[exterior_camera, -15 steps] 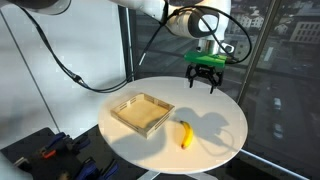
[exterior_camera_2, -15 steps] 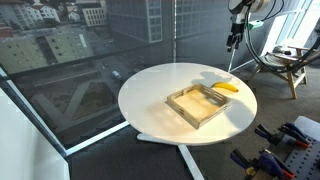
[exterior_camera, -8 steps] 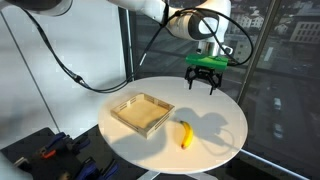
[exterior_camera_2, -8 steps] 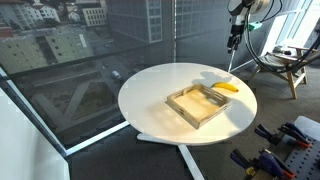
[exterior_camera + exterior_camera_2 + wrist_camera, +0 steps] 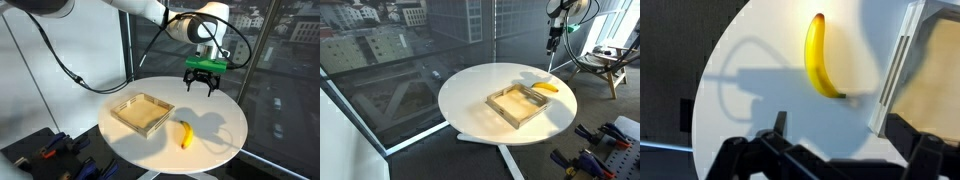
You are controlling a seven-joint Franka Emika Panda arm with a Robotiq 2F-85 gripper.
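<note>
My gripper [image 5: 203, 87] hangs open high above the far side of a round white table [image 5: 218, 112], holding nothing. A yellow banana [image 5: 185, 134] lies on the table below it, nearer the front edge. In the wrist view the banana [image 5: 821, 60] sits ahead of the open gripper [image 5: 840, 128], with bare tabletop between the two dark fingers. A shallow wooden tray [image 5: 122, 118] stands beside the banana. In an exterior view the gripper [image 5: 552, 42] hovers beyond the banana [image 5: 546, 87] and the tray [image 5: 506, 95].
The table's edge [image 5: 715, 70] curves close to the banana. Tall window glass [image 5: 410, 50] surrounds the table. A chair [image 5: 607, 60] stands behind it, and tools [image 5: 588, 160] lie on a bench top. A black cable [image 5: 60, 60] loops from the arm.
The gripper has drifted very slightly sideways above the table and stays open. Banana and tray have not moved.
</note>
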